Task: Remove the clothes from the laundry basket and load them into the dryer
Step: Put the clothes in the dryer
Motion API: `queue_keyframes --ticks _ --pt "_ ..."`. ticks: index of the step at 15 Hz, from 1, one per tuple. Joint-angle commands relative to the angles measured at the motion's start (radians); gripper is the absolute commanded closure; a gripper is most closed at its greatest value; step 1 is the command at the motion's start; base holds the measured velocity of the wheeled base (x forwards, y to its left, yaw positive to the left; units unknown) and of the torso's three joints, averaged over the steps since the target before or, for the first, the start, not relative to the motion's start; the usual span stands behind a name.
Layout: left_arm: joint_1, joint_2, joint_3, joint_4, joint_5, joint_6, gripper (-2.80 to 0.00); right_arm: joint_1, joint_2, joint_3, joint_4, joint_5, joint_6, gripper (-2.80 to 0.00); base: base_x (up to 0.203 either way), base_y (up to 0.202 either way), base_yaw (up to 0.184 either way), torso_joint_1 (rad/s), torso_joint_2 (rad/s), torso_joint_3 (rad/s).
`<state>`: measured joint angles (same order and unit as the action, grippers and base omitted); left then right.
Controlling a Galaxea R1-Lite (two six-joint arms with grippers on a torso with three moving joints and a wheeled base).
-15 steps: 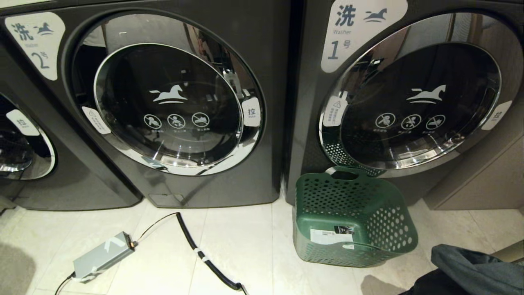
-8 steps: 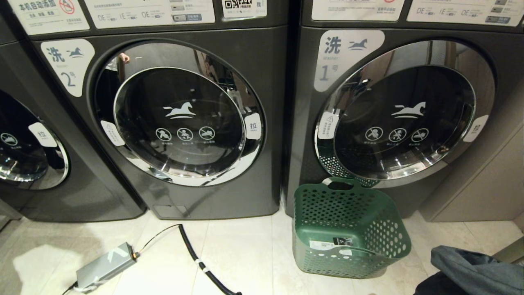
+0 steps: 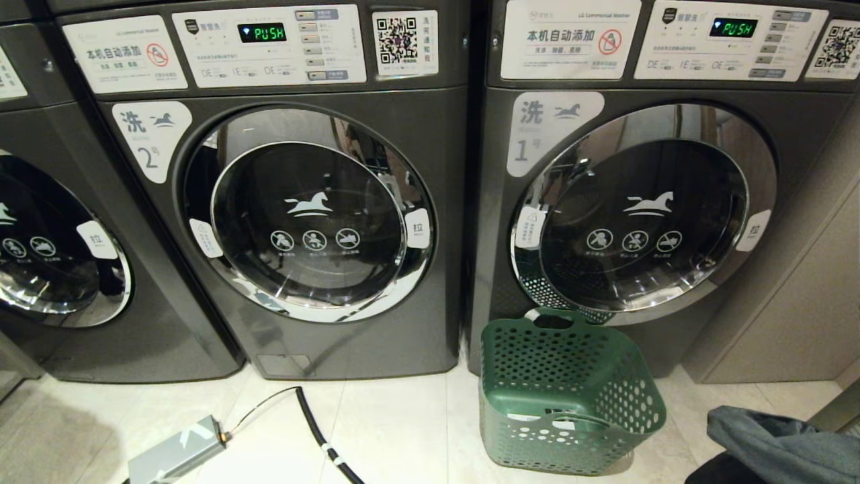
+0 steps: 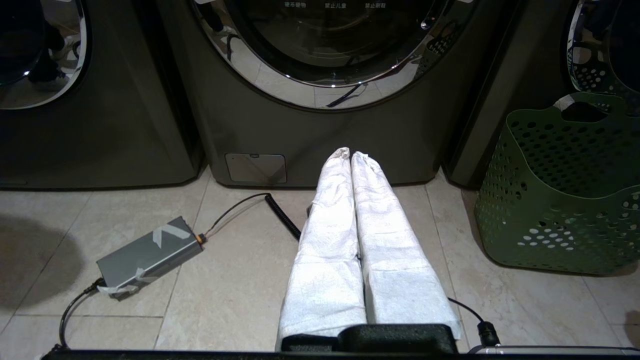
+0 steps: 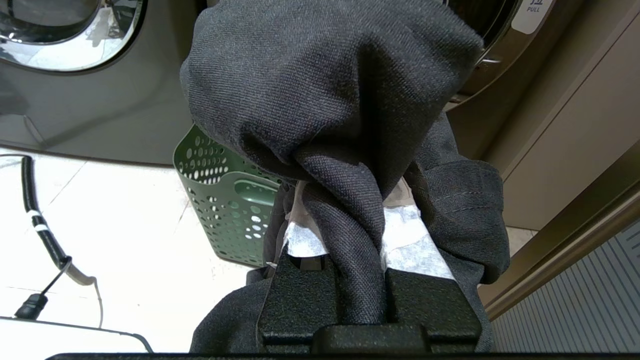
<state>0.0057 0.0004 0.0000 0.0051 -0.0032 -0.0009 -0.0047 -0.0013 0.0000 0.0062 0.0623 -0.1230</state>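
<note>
Gripping dark garment (image 5: pixel 330 100) in right gripper (image 5: pixel 357 240) jaws, left gripper (image 4: pixel 351 156) closed, basket (image 3: pixel 571 396) beside washer (image 3: pixel 672 336).

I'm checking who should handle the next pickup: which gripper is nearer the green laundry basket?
Right. The right gripper, shut on the dark garment, is close beside the green laundry basket. The left gripper, shut and empty, hangs before the neighbouring machine.

Left pincer (image 4: pixel 351 156) closed above floor, green basket (image 4: pixel 565 200) beside washer (image 4: pixel 320 130)

Head view tilted up, control panels (image 3: pixel 269 44) now visible, scene shifted down.
</note>
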Motion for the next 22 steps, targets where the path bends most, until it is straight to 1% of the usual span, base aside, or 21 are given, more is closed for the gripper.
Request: queue_keyframes --ticks 1,10,11,13,15,22 --pt "0.000 -0.002 0.001 0.000 0.000 -0.001 0.00 0.000 0.001 0.000 0.000 0.001 0.002 0.00 0.000 0.000 0.000 0.002 0.00 0.046" --pt "0.000 -0.002 0.000 -0.002 0.000 -0.002 0.00 0.000 0.001 0.000 0.000 0.001 0.009 0.00 0.000 0.000 0.000 0.000 0.00 0.000" --pt "0.000 -0.002 0.001 -0.001 0.000 -0.002 0.00 0.000 0.001 0.000 0.000 -0.001 0.011 0.00 0.002 0.103 -0.005 0.002 0.00 0.002" --pt "0.000 -0.002 0.000 -0.001 0.000 -0.002 0.00 0.000 0.001 0.000 0.000 -0.019 0.020 0.00 0.001 0.183 -0.001 0.000 0.00 0.006" --pt "0.000 -0.002 0.000 -0.001 0.000 -0.002 0.00 0.000 0.001 0.000 -0.001 -0.021 0.038 0.00 0.000 0.198 -0.003 0.002 0.00 0.000" --pt "0.000 -0.002 0.000 -0.002 0.000 -0.001 0.00 0.000 0.001 0.000 -0.002 -0.021 0.040 0.00 0.000 0.194 0.000 0.002 0.00 0.003"
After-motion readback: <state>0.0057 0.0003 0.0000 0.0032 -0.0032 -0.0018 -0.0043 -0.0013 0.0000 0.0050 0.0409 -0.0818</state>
